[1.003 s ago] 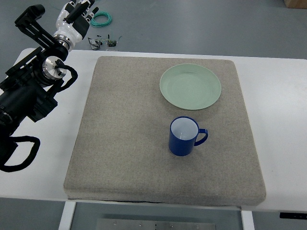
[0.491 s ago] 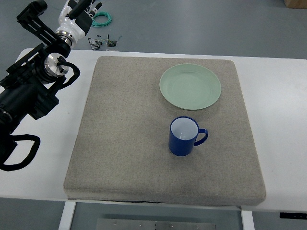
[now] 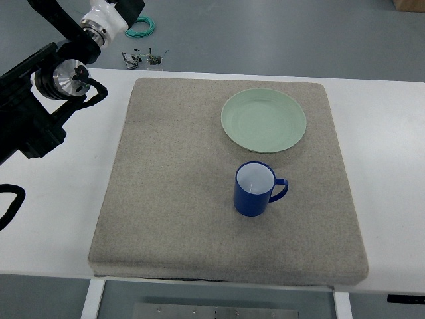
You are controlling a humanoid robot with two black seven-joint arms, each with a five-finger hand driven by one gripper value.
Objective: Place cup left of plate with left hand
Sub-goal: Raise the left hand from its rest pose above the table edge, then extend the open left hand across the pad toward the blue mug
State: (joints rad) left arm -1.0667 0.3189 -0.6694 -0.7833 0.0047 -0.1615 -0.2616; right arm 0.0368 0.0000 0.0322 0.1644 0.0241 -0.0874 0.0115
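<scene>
A white surface [image 3: 385,166] fills most of the view, and a grey felt mat [image 3: 172,199] lies square on it, covering its middle and reaching close to its near edge. Beyond the far edge is a grey floor [image 3: 279,33]. On that floor, near the upper left, lies a coil of green cable [image 3: 143,27], and just beside it sits a small dark cluster of clips or parts [image 3: 143,60], too small to make out. A brown box corner [image 3: 410,4] shows at the upper right.
</scene>
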